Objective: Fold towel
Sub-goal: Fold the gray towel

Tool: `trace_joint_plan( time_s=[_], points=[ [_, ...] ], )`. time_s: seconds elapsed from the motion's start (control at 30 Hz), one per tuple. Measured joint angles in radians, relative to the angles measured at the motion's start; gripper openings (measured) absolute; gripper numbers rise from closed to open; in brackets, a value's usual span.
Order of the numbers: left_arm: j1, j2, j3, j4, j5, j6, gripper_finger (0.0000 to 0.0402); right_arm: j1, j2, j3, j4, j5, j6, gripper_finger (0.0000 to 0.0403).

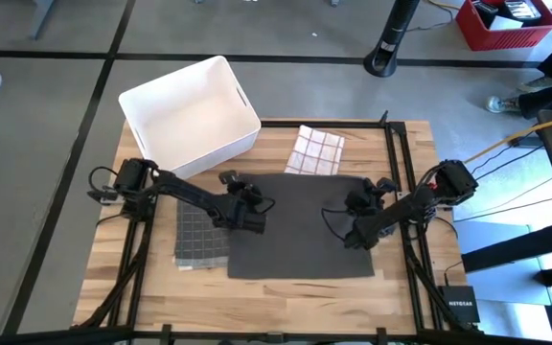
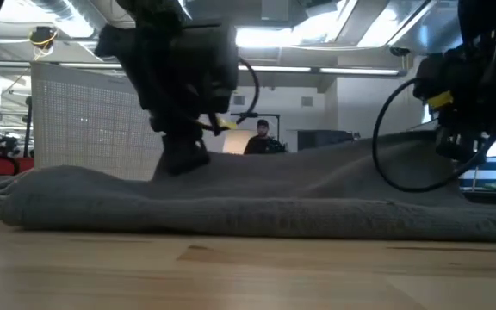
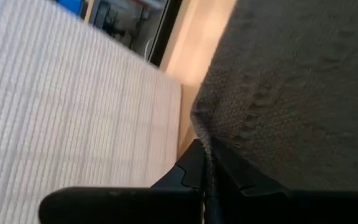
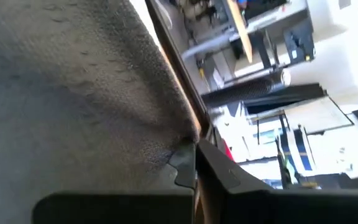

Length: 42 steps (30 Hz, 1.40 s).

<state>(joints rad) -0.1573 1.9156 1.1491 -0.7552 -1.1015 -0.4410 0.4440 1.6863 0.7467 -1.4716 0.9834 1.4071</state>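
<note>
A dark grey towel [image 1: 300, 225] lies spread on the wooden table [image 1: 257, 307], and the low view shows it as a low mound [image 2: 257, 198]. My left gripper [image 1: 253, 222] is over the towel's left side, shut on its edge. My right gripper [image 1: 355, 233] is over the right side, also shut on the towel's edge. In the low view the left arm [image 2: 183, 146] comes down on the cloth, and the cloth rises toward the right arm [image 2: 463, 138]. My left gripper pinches the dark towel's edge [image 3: 204, 149] between its two fingers, which slant down onto it; the cloth runs on from the fingers and lies on the table. One layer or several, I cannot tell. My right gripper pinches the towel's edge [image 4: 180, 140] between its two fingers, slanting downward. The cloth at the fingers is raised a little off the table and slopes down to the rest of the towel.
A white bin [image 1: 190, 115] stands at the table's far left corner. A light checked cloth [image 1: 314, 150] lies at the far edge, and a grey checked cloth [image 1: 202, 238] lies left of the towel, partly under it. Black frame rails [image 1: 396, 144] run along the table's sides.
</note>
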Motion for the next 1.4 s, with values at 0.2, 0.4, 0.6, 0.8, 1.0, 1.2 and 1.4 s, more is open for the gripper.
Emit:
trace_joint_plan(
  time_s=[0.2,0.4,0.6,0.8,1.0,1.2,1.4],
  points=[
    [-0.001,0.0,0.022,0.064,0.006,0.107,0.0005,0.034,-0.002,0.069,-0.097,-0.099,0.037,0.0005],
    [-0.036,-0.05,0.071,-0.079,-0.009,0.001,0.0005,0.098,-0.094,0.195,-0.099,-0.106,0.028,0.0005],
    [-0.065,-0.126,0.073,-0.134,-0.022,-0.077,0.0005,0.119,-0.204,0.227,-0.098,-0.14,0.019,0.0003],
    [-0.036,-0.132,0.039,-0.051,0.014,-0.073,0.0005,0.035,-0.237,0.118,-0.099,-0.131,-0.002,0.0002],
    [-0.009,-0.132,0.012,0.063,0.127,0.008,0.0005,-0.047,-0.238,-0.005,-0.056,-0.131,-0.003,0.0002],
    [0.036,-0.132,-0.02,0.0,0.129,-0.088,0.0005,-0.06,-0.238,-0.02,0.099,-0.079,-0.087,0.0001],
    [0.079,-0.132,-0.063,0.001,0.134,-0.154,0.0005,-0.103,-0.238,-0.064,0.13,-0.017,-0.099,0.0001]
  ],
)
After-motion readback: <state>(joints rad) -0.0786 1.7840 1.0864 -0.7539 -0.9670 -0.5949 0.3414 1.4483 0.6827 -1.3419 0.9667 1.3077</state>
